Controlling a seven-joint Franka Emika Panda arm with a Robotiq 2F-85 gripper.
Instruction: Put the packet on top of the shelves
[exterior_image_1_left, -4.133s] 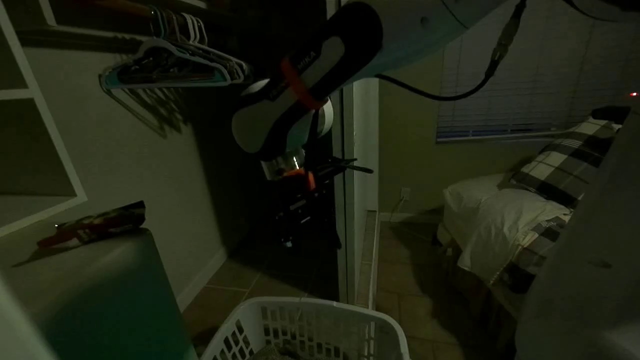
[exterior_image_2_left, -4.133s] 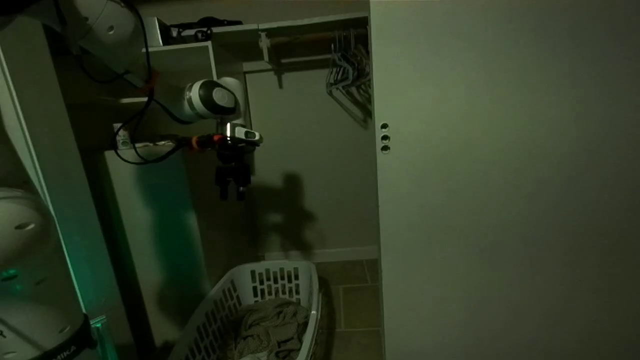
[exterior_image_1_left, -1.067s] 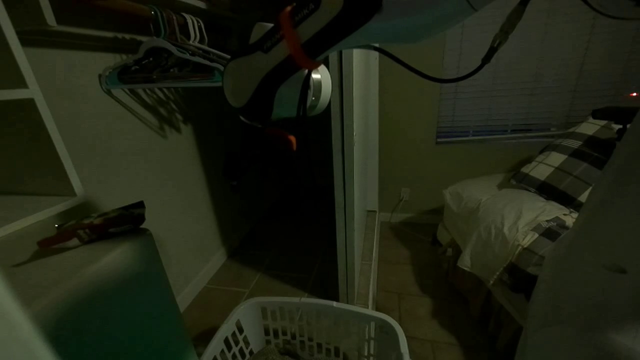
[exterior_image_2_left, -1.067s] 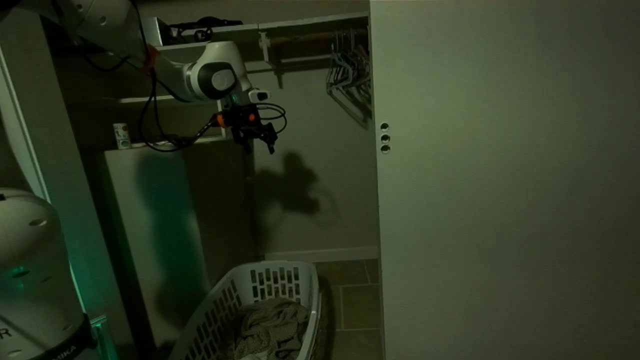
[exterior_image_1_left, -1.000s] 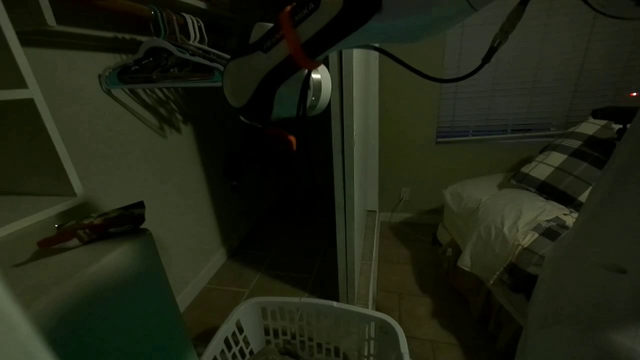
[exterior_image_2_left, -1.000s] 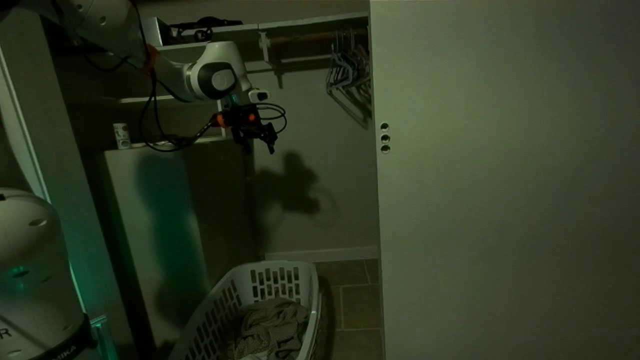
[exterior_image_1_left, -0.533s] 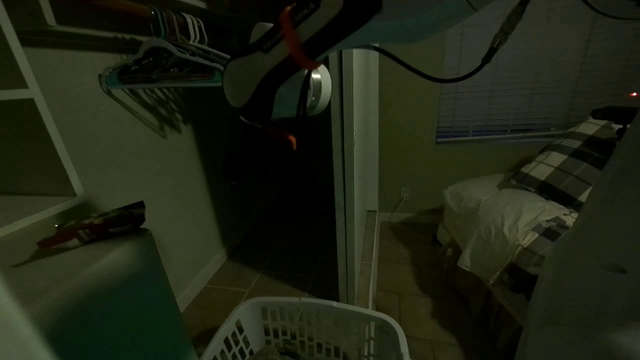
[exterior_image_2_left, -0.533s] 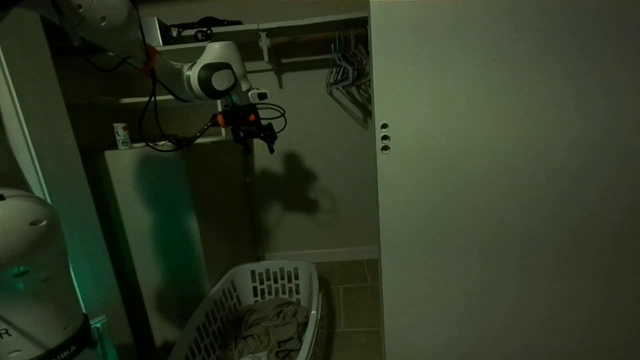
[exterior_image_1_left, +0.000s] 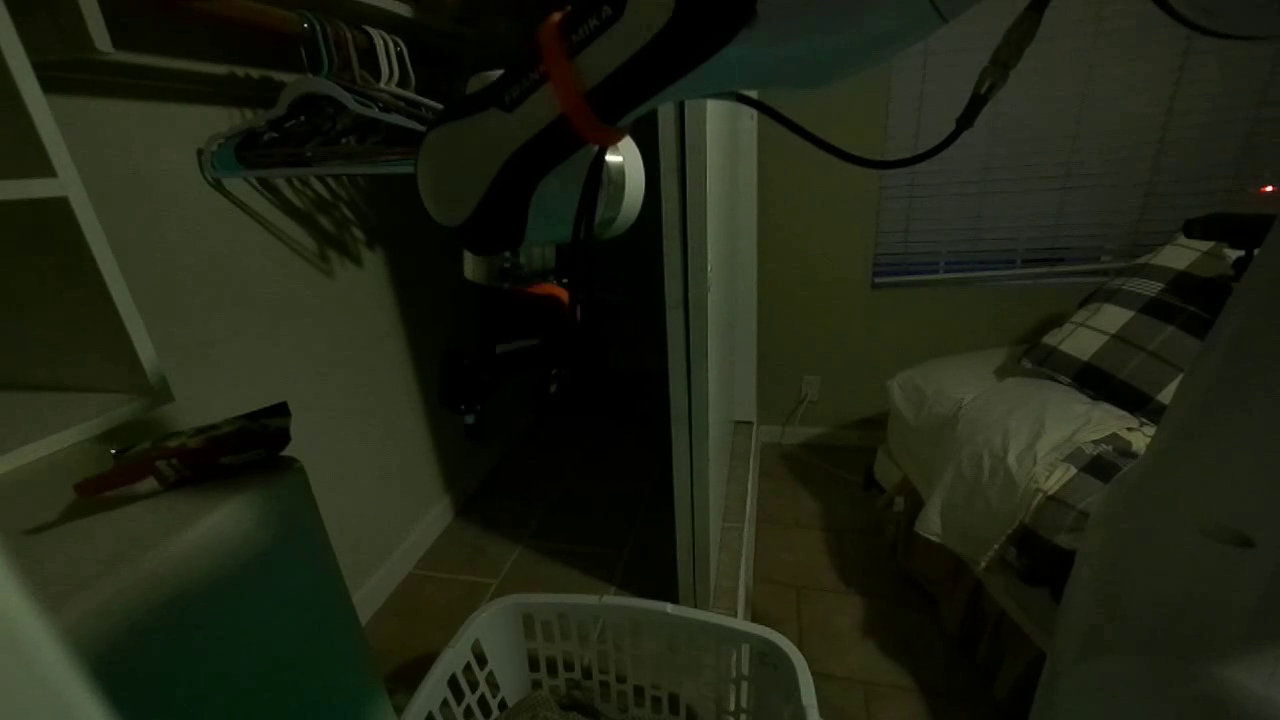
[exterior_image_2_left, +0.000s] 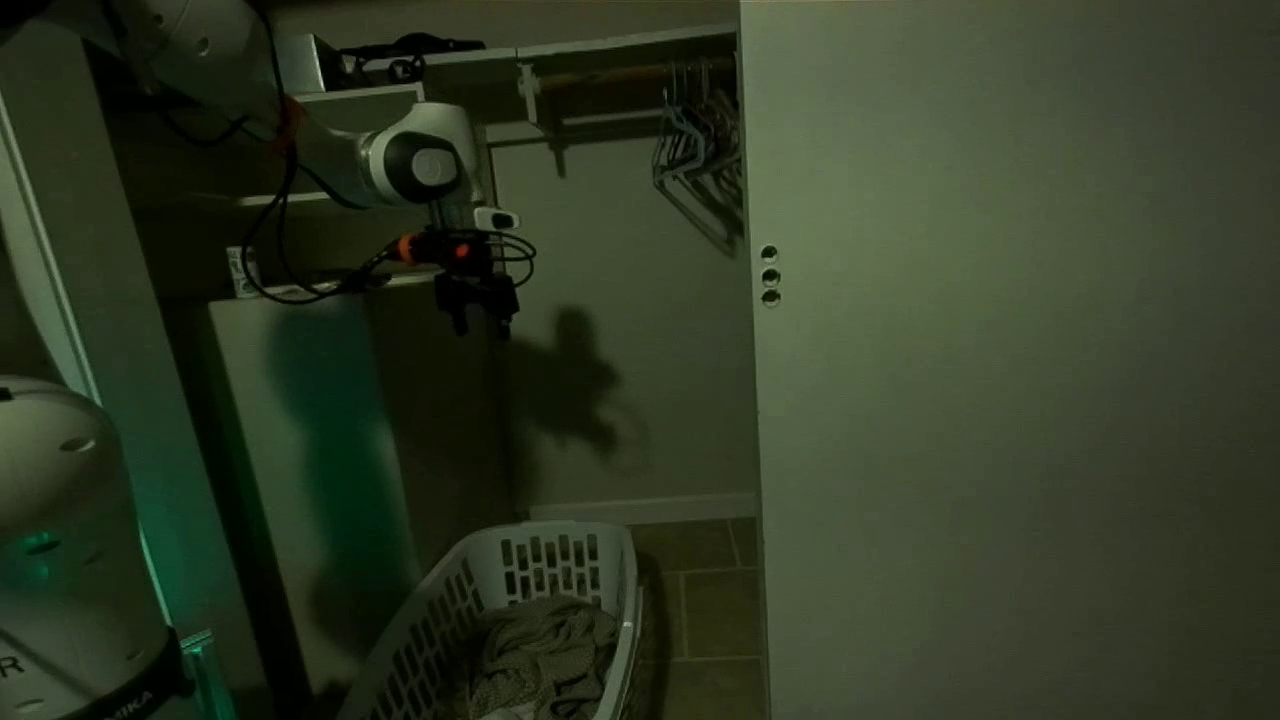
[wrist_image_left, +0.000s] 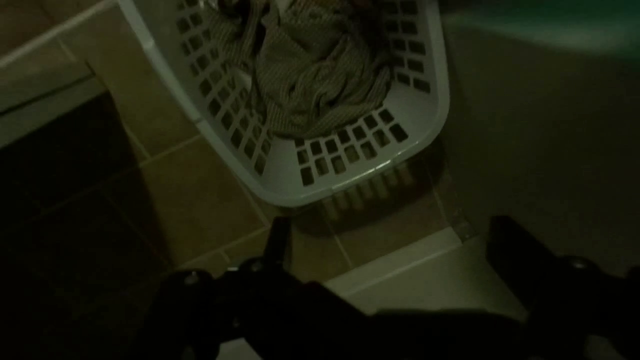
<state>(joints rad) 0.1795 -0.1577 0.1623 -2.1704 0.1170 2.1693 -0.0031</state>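
Observation:
The packet (exterior_image_1_left: 200, 450), dark reddish-brown, lies on the pale cabinet top in an exterior view, its right end by the cabinet's edge. Behind my cables in the other view I cannot make it out clearly. The white shelves (exterior_image_1_left: 62, 187) rise beyond the packet; their top board (exterior_image_2_left: 365, 93) shows high behind my arm. My gripper (exterior_image_2_left: 482, 332) points down in the air, right of the cabinet, apart from the packet. In the wrist view my gripper (wrist_image_left: 390, 222) has its fingers wide apart with nothing between them. The packet is out of the wrist view.
The pale green cabinet (exterior_image_2_left: 300, 400) has a can (exterior_image_2_left: 240, 270) on top. A white laundry basket (wrist_image_left: 350, 180) with cloth stands on the floor below. Hangers (exterior_image_2_left: 690, 150) hang from a rail. A box (exterior_image_2_left: 305, 62) and dark items sit above the shelves. A door panel (exterior_image_2_left: 1000, 350) stands at right.
About four seconds ago my gripper hung lower; it then rose and tilted. In the last half second it has moved towards the cabinet and down, pointing more straight down. The packet has not moved.

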